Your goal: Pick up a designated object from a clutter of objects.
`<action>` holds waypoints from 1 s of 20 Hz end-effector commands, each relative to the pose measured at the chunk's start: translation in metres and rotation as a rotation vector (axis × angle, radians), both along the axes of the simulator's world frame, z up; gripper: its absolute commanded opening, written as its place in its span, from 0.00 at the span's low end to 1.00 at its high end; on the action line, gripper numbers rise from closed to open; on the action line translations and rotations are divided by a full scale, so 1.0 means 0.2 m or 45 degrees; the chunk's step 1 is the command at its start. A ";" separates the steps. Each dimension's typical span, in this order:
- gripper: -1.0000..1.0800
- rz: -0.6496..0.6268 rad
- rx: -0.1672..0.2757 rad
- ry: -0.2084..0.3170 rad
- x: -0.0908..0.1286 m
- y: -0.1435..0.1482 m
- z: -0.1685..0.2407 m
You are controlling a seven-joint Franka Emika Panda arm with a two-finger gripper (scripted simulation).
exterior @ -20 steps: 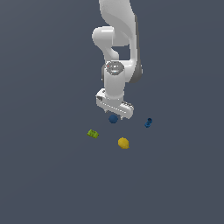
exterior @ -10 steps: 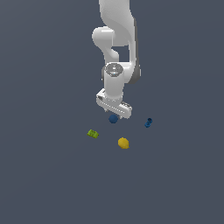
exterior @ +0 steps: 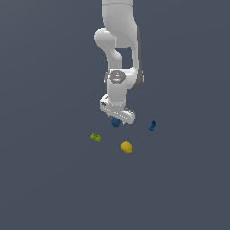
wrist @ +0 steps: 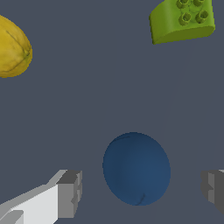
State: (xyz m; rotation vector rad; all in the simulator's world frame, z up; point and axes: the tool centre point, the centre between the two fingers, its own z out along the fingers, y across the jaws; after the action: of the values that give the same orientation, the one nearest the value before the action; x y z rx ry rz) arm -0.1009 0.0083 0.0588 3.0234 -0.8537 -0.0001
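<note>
The navy-blue ball [wrist: 136,169] lies on the grey floor between my two fingertips in the wrist view, with a gap on each side. In the exterior view the ball [exterior: 117,122] peeks out just under my hand. My gripper [wrist: 140,192] is open and low around the ball; one grey fingertip [wrist: 70,192] shows on one side, the other [wrist: 213,189] on the opposite side. In the exterior view the gripper [exterior: 117,117] hangs from the white arm, pointing down.
A yellow lemon [exterior: 126,147] [wrist: 13,46] lies near. A lime-green studded block [exterior: 95,137] [wrist: 183,19] lies toward the exterior view's left. A small bright-blue elongated piece [exterior: 152,126] lies toward the exterior view's right. The floor is plain grey.
The hand has dropped slightly lower over the navy ball. The objects have not moved.
</note>
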 end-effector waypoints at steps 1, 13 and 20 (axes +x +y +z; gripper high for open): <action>0.96 -0.001 0.000 0.000 0.00 0.00 -0.05; 0.00 -0.002 0.000 0.000 0.00 0.00 -0.13; 0.00 -0.001 0.000 -0.002 0.00 0.00 -0.13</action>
State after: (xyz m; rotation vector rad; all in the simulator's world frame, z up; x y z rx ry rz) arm -0.1013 0.0088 0.0334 3.0237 -0.8550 0.0021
